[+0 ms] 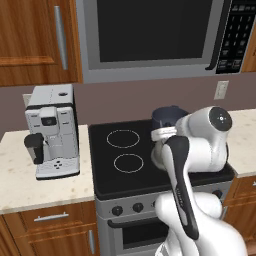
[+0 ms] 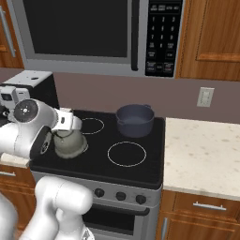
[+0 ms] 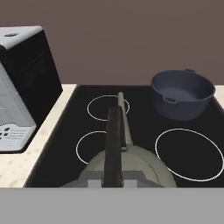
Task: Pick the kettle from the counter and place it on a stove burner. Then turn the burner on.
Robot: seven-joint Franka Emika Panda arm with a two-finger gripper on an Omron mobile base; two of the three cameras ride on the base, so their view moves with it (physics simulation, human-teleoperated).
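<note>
Grey-olive kettle (image 2: 69,144) clamped by its thin arched handle in the tool (image 3: 114,151), jaws together on the handle. Hangs over the front left part of the black glass cooktop (image 2: 150,164), at the small front ring (image 3: 94,147); whether touching the glass or just above it, cannot tell. Seen from the hand camera, domed body low in the frame, handle (image 3: 122,118) running up toward the small rear ring (image 3: 107,107). Dark blue-grey pot (image 2: 135,120) on the rear right of the cooktop, behind the larger white ring (image 2: 126,153), well apart from the kettle. All rings dark at centre, none glowing. Pale beige speckled surface (image 2: 206,157) on both sides of the stove. White coffee machine (image 1: 52,131) on the left stretch of it. Row of dark knobs (image 2: 120,196) along the stove front. Microwave (image 1: 150,35) above.
</note>
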